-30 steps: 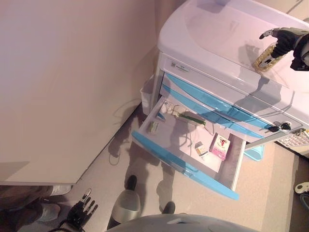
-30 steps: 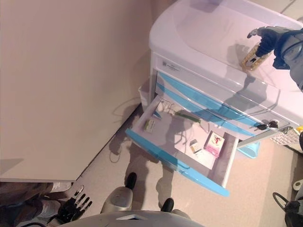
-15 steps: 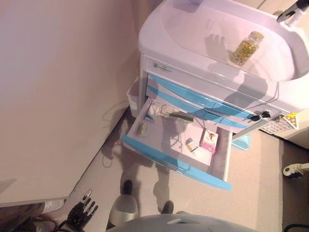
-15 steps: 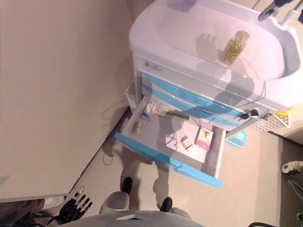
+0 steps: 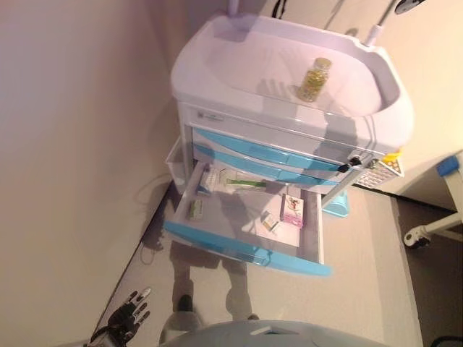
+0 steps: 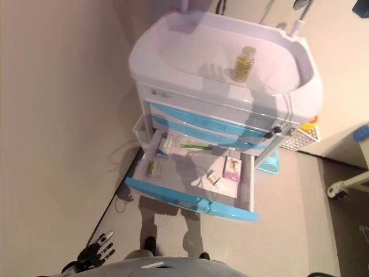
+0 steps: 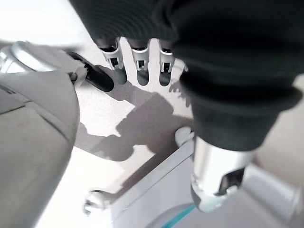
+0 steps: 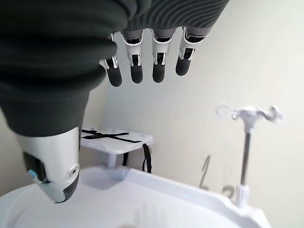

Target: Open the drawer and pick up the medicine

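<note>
The white cart's lower drawer (image 5: pixel 239 217), with a blue front, stands pulled open. In it lie a pink medicine box (image 5: pixel 293 210), a small box (image 5: pixel 270 225), a green tube (image 5: pixel 246 183) and two more small packs at its left end. A bottle of yellow pills (image 5: pixel 314 78) rests on the cart's white top tray (image 5: pixel 217 58). My right hand (image 8: pixel 147 61) is open and empty, raised above the far right of the cart top. My left hand (image 5: pixel 126 318) hangs open and empty low at my left side, far from the drawer.
A wall runs along the cart's left. Two shut blue drawers (image 5: pixel 253 152) sit above the open one, with a key (image 5: pixel 349 165) at their right. A white basket (image 5: pixel 380 172) and a light blue bin (image 5: pixel 336 204) hang on the cart's right side. A pole (image 8: pixel 247 142) stands behind.
My right hand let go of the pill bottle on the cart top and lifted away up and right. The whole view has shifted, so the cart shows smaller and more to the left.
</note>
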Available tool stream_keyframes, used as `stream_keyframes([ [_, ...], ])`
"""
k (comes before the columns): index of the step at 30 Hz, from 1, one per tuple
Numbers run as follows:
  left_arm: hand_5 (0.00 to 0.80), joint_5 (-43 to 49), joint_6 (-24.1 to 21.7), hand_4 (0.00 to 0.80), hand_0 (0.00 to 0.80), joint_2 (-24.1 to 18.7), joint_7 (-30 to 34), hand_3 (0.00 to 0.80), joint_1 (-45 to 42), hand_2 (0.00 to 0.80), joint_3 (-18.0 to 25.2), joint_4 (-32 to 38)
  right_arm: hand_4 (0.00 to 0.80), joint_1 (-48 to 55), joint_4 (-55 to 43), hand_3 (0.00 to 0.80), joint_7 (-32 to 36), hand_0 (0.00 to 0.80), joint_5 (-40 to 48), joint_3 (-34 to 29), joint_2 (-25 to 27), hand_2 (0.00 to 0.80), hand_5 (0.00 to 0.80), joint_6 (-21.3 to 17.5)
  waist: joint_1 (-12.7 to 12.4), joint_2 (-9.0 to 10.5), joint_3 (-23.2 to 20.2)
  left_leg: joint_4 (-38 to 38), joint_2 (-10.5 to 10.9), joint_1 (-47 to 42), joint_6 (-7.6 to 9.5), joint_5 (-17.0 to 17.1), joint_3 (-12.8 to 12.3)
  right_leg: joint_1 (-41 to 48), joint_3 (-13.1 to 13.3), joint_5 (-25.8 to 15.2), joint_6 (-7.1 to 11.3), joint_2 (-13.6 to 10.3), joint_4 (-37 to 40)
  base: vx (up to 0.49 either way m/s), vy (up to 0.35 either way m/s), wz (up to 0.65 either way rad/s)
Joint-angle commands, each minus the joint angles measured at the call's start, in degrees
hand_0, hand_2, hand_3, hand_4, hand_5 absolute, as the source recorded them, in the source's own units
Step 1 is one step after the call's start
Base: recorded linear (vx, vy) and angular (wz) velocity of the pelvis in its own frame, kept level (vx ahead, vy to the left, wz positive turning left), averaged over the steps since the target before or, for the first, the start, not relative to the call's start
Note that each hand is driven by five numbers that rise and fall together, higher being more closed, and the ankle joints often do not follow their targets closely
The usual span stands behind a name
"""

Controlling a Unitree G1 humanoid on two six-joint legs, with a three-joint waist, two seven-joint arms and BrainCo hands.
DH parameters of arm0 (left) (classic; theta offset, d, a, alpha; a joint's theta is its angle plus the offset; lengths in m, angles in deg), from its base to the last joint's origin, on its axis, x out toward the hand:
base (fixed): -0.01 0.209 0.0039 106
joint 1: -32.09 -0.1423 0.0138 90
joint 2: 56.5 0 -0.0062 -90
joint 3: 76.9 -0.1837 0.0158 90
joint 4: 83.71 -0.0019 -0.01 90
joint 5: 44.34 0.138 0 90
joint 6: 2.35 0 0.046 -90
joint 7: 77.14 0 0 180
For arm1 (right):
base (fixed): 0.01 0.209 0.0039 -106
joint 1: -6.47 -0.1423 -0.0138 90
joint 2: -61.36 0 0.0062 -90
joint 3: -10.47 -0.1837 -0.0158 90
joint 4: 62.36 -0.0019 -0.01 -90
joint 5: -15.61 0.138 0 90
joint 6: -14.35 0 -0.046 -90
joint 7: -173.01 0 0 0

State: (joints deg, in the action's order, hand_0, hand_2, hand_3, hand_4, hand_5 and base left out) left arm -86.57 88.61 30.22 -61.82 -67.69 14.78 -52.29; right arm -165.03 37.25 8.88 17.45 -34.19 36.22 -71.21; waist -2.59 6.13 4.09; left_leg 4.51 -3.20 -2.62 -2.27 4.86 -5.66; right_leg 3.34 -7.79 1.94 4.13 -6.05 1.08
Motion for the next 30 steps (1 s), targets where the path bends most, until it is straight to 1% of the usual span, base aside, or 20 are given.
stream_keyframes([
  [1, 0.000, 10.22, -3.32, 0.000, 0.000, -0.27, -0.48, 0.000, 1.70, 0.000, -3.94, 1.08, 0.000, 13.69, -3.97, 0.000, -4.40, 0.000, 0.88, -14.28, 5.43, 0.000, 0.000, 2.32, 1.89, -1.28, -1.05, -3.31, -1.91, 1.45, -2.12, -6.00, 0.41, -3.49, -0.91, -2.37, 4.08, -2.35, -1.97, -0.053, -0.013, -0.09],
  [2, 0.000, 12.50, -4.49, 0.000, 0.000, -0.62, -0.21, 0.000, 1.92, 0.000, -4.46, 0.87, 0.000, 20.41, -5.24, 0.000, -4.89, 0.000, 1.67, -20.56, 5.25, 0.000, 0.000, 2.59, 2.38, -1.18, -1.05, -3.34, -1.97, 1.44, -2.22, -6.05, 0.20, -3.60, -0.60, -2.43, 4.16, -2.30, -1.93, -0.048, -0.016, -0.10],
  [4, 0.000, 14.46, -5.02, 0.000, 0.000, -0.73, -0.69, 0.000, 2.99, 0.000, -5.65, 0.66, 0.000, 34.64, -8.31, 0.000, -5.06, 0.000, 2.54, -33.19, 3.43, 0.000, 0.000, 1.41, 4.19, -1.71, -0.97, -3.47, -2.19, 1.16, -2.35, -6.25, -0.68, -3.84, 0.16, -2.35, 4.21, -2.19, -2.07, -0.039, -0.012, -0.18],
  [5, 0.000, 16.08, -5.28, 0.000, 0.000, -1.07, -1.04, 0.000, 3.53, 0.000, -6.23, 0.61, 0.000, 41.27, -9.96, 0.000, -4.91, 0.000, 2.75, -39.04, 2.42, 0.000, 0.000, 1.16, 4.61, -1.68, -0.90, -3.45, -2.25, 0.94, -2.39, -6.33, -0.92, -3.89, 0.43, -2.31, 4.23, -2.11, -2.19, -0.026, -0.006, -0.26],
  [7, 0.000, 17.12, -5.27, 0.000, 0.000, -1.26, -1.31, 0.000, 5.12, 0.000, -7.17, 0.64, 0.000, 53.09, -12.85, 0.000, -4.86, 0.000, 2.54, -48.64, -0.71, 0.000, 0.000, -0.34, 5.94, -1.95, -0.72, -3.42, -2.43, 0.42, -2.38, -6.50, -1.80, -4.04, 1.19, -2.30, 4.22, -2.03, -2.36, -0.010, 0.000, -0.28],
  [9, 0.000, 19.13, -5.99, 0.000, 0.000, -1.47, -1.96, 0.000, 6.43, 0.000, -8.56, 0.44, 0.000, 60.19, -14.60, 0.000, -3.91, 0.000, 1.73, -54.23, -3.18, 0.000, 0.000, -1.66, 6.59, -2.14, -0.65, -3.46, -2.57, -0.07, -2.45, -6.68, -2.66, -3.98, 1.82, -2.30, 4.26, -1.98, -2.35, 0.004, 0.001, -0.20],
  [11, 0.000, 21.83, -7.68, 0.000, 0.000, -1.56, -2.13, 0.000, 7.76, 0.000, -10.45, 0.12, 0.000, 64.02, -15.72, 0.000, -3.41, 0.000, 1.94, -56.45, -5.40, 0.000, 0.000, -2.12, 7.57, -2.54, -0.59, -3.46, -2.80, -0.38, -2.61, -6.67, -3.45, -4.02, 2.37, -2.40, 4.30, -1.91, -2.34, 0.008, -0.006, -0.30],
  [14, 0.000, 24.61, -8.35, 0.000, 0.000, -1.51, -1.77, 0.000, 9.45, 0.000, -12.94, 0.82, 0.000, 67.88, -16.68, 0.000, -1.77, 0.000, 2.37, -58.25, -8.41, 0.000, 0.000, -3.87, 8.79, -3.14, -0.28, -3.43, -3.00, -0.85, -2.81, -6.77, -4.39, -4.13, 3.04, -2.40, 4.33, -1.77, -2.46, 0.009, -0.003, -0.30],
  [17, 0.000, 28.03, -8.54, 0.000, 0.000, -1.47, -2.46, 0.000, 11.69, 0.000, -15.31, 1.31, 0.000, 71.66, -19.20, 0.000, -0.40, 0.000, 4.71, -59.18, -12.06, 0.000, 0.000, -3.52, 10.14, -3.62, 0.05, -3.56, -2.96, -1.11, -2.70, -7.08, -5.34, -4.50, 3.82, -2.29, 4.44, -1.63, -2.76, 0.004, -0.001, -0.13],
  [19, 0.000, 28.52, -8.21, 0.000, 0.000, -1.52, -2.89, 0.000, 12.81, 0.000, -16.14, 1.24, 0.000, 73.01, -19.99, 0.000, 0.23, 0.000, 5.11, -58.92, -14.11, 0.000, 0.000, -3.55, 10.85, -3.79, 0.23, -3.74, -3.04, -1.16, -2.68, -7.24, -5.84, -4.79, 4.24, -2.19, 4.48, -1.54, -2.98, 0.005, -0.007, -0.11],
  [20, 0.000, 29.23, -7.97, 0.000, 0.000, -1.58, -3.15, 0.000, 13.86, 0.000, -16.77, 1.29, 0.000, 74.35, -20.60, 0.000, 0.87, 0.000, 6.81, -58.60, -15.93, 0.000, 0.000, -2.96, 11.53, -3.95, 0.51, -3.96, -3.05, -1.30, -2.58, -7.47, -6.29, -4.94, 4.59, -2.13, 4.57, -1.48, -3.17, 0.012, -0.010, -0.06],
  [24, 0.000, 30.65, -7.57, 0.000, 0.000, -1.84, -3.30, 0.000, 16.68, 0.000, -18.99, 1.63, 0.000, 76.51, -21.84, 0.000, 3.77, 0.000, 13.51, -56.96, -20.50, 0.000, 0.000, -0.74, 13.24, -4.44, 1.51, -5.23, -2.89, -1.30, -2.20, -8.34, -7.26, -5.87, 5.88, -1.90, 4.79, -1.38, -4.08, 0.011, 0.003, -0.11],
  [25, 0.000, 30.55, -7.69, 0.000, 0.000, -1.84, -3.43, 0.000, 16.93, 0.000, -19.22, 1.65, 0.000, 76.68, -21.77, 0.000, 4.37, 0.000, 14.14, -56.67, -21.07, 0.000, 0.000, -0.84, 13.41, -4.49, 1.67, -5.46, -2.86, -1.26, -2.16, -8.45, -7.36, -6.02, 6.06, -1.87, 4.81, -1.37, -4.26, 0.009, 0.026, -0.20],
  [27, 0.000, 30.24, -6.78, 0.000, 0.000, -1.92, -3.88, 0.000, 18.76, 0.000, -19.83, 2.43, 0.000, 78.76, -21.94, 0.000, 9.03, 0.000, 20.59, -54.53, -24.35, 0.000, 0.000, -1.60, 14.81, -5.12, 2.90, -6.45, -2.69, -1.35, -1.77, -9.08, -8.45, -6.88, 7.17, -1.72, 5.08, -1.33, -5.12, 0.018, 0.045, -0.17],
  [30, 0.000, 29.38, -7.05, 0.000, 0.000, -2.73, -3.51, 0.000, 20.23, 0.000, -20.38, 1.97, 0.000, 79.86, -19.48, 0.000, 12.38, 0.000, 24.85, -51.70, -27.82, 0.000, 0.000, -2.30, 15.97, -5.67, 4.65, -7.75, -2.48, -1.10, -1.54, -9.62, -9.53, -7.93, 8.22, -1.64, 5.31, -1.60, -6.15, -0.011, 0.067, -0.19],
])
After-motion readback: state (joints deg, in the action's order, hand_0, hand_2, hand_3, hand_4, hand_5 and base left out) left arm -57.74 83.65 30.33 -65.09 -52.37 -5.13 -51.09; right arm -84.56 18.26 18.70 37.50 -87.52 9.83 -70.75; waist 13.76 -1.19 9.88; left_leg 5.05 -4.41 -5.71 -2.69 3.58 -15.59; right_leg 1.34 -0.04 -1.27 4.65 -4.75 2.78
